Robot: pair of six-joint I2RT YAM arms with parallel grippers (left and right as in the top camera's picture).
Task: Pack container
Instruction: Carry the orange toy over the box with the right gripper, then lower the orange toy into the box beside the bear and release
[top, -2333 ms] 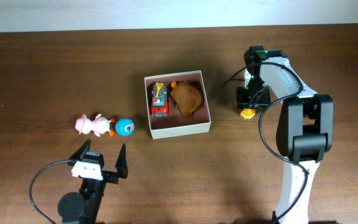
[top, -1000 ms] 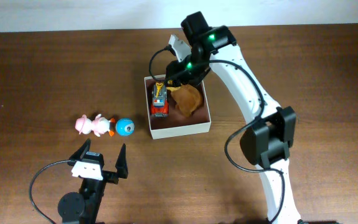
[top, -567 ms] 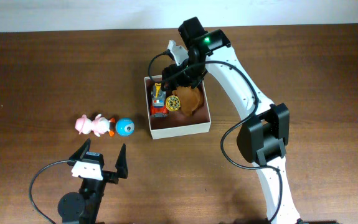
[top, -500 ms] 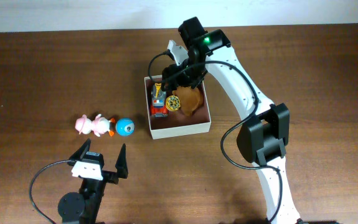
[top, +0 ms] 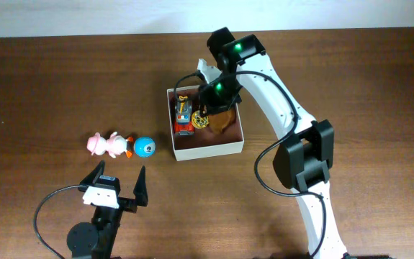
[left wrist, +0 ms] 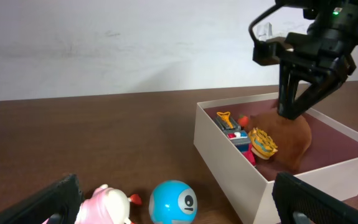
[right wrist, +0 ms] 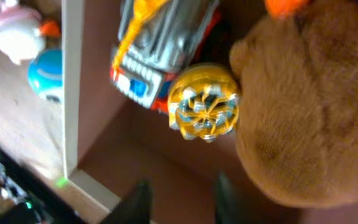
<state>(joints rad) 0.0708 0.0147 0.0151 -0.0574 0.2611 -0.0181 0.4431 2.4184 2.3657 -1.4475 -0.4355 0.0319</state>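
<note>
The container point(top: 208, 150), a white-walled square box with a pinkish-brown inside, sits mid-table. In it lie a red toy truck point(top: 183, 115), a yellow wheel-shaped toy point(top: 201, 121) and a brown plush point(top: 222, 115). My right gripper point(top: 208, 101) hovers over the box. In the right wrist view its dark fingers point(right wrist: 142, 202) stand a little apart with nothing between them, just in front of the yellow toy point(right wrist: 203, 111). My left gripper point(top: 118, 185) rests wide open near the front edge, facing a blue ball point(left wrist: 173, 202) and a pink toy point(left wrist: 107, 205).
The pink toy point(top: 106, 144) and blue ball point(top: 144, 147) lie on the wooden table left of the container. A white wall point(left wrist: 104, 43) runs behind the table. The right arm point(top: 279, 86) arches over the box's far right side.
The right gripper carried the yellow toy from the table on the right into the container and let it go beside the truck. Its jaws have since narrowed. The left arm stayed still.
</note>
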